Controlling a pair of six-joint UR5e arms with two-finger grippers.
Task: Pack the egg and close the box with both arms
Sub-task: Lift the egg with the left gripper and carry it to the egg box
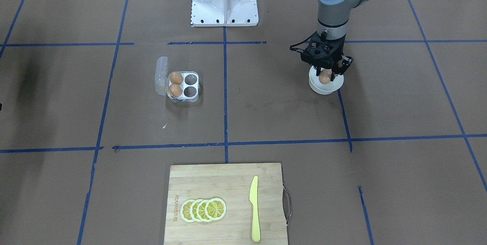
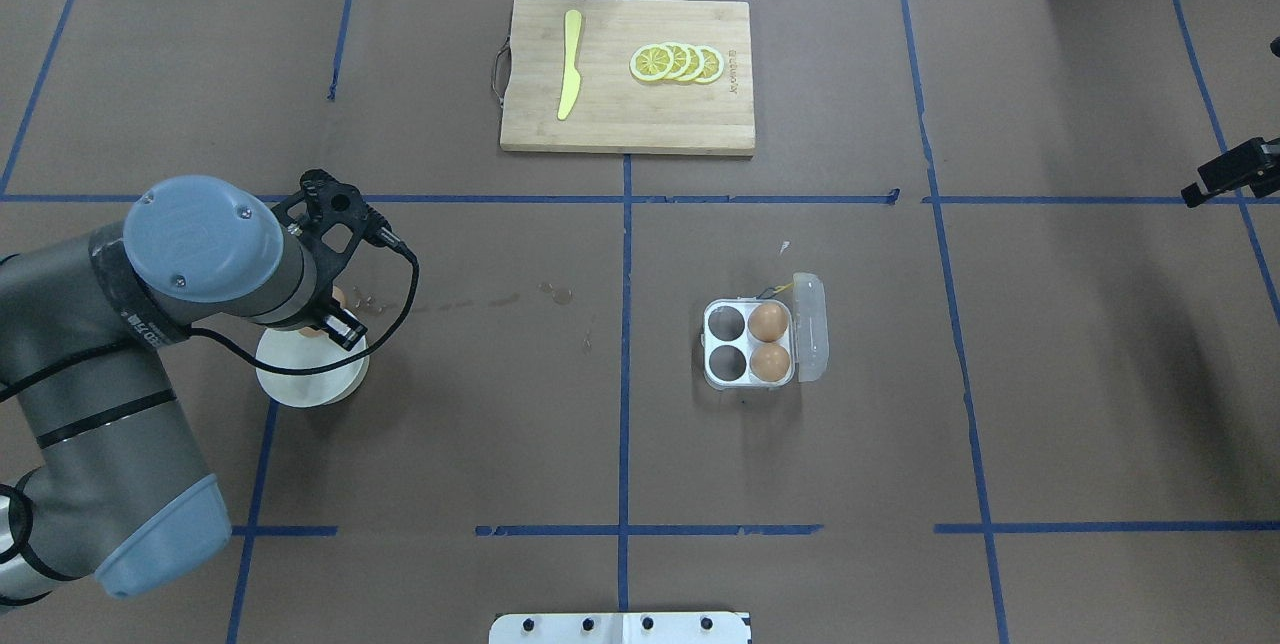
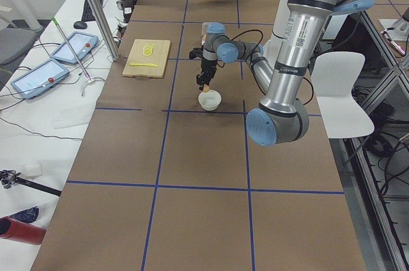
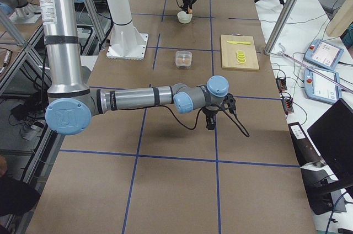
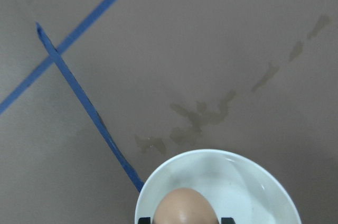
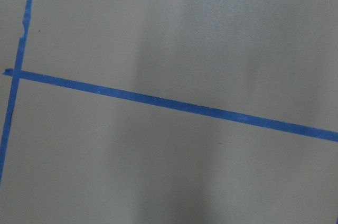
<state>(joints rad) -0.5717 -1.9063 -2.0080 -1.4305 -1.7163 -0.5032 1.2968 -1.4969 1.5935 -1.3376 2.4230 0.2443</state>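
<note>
Egg [image 1: 324, 77] hangs clamped in our left hand [image 1: 325, 76] just over the bowl [image 1: 322, 89], well apart from the box [image 1: 183, 85]. Its smooth shell could slip or crack in transit. Right hand [image 4: 209, 124]: open and empty.

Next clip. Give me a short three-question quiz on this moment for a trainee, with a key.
1. True or false: the lid of the box is shut.
2. How many cells of the box are empty? A one, B two, C four.
3. Fill in: the left arm's jaws hold the egg above the white ____.
Key: 1 false; 2 B; 3 bowl.
</note>
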